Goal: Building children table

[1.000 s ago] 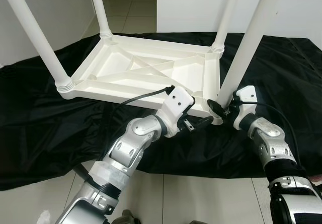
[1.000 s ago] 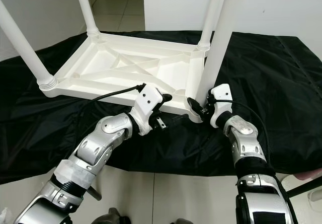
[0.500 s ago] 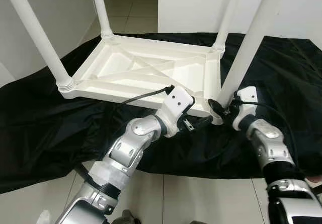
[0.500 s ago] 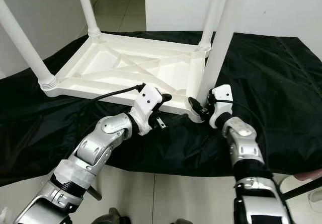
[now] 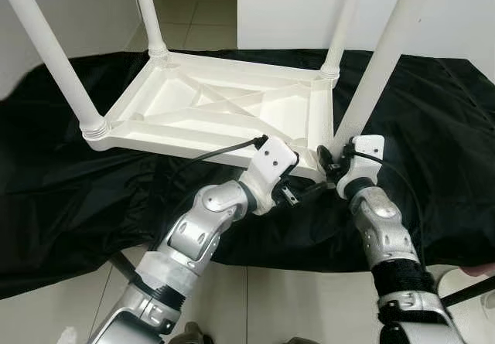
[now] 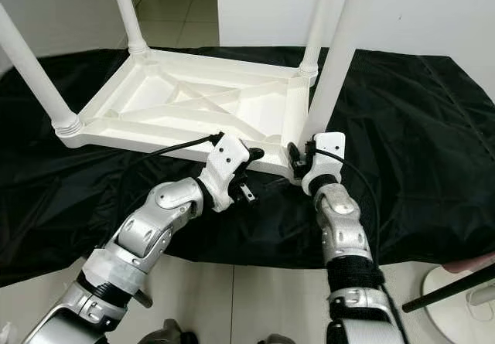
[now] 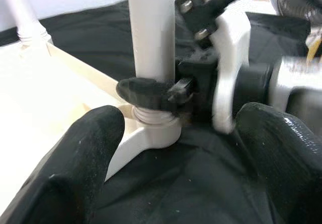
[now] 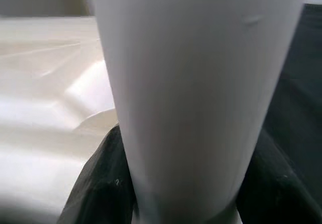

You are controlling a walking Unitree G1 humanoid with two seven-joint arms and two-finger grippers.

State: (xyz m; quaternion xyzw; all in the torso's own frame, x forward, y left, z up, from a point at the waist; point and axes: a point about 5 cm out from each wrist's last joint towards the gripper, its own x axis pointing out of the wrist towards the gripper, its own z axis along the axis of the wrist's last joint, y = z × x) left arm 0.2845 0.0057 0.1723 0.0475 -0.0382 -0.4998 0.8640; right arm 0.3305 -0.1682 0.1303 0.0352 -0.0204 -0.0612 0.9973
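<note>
On the black cloth [image 5: 69, 197] the upturned children table [image 5: 216, 116] looks light and stiff, its near leg [image 5: 379, 73] pinched low by the right claw [image 5: 329, 166], the left claw [image 5: 298, 195] spread beside.

We see a black sheet [image 5: 69, 182] spread wide over a table top above a floor of pale glossy tiles [image 5: 302, 294], its surface creased and wrinkled and catching soft light along the folds. Behind the sheet stands a plain white wall [image 5: 302, 8], and to its left an opening leads onto more tiled floor [image 5: 189, 19] running away from us, beside another pale wall [image 5: 85, 4] at the left. At the lower right edge a dark rod [image 6: 452, 286] slants over a round white base [image 6: 456, 313] on the tiles.
</note>
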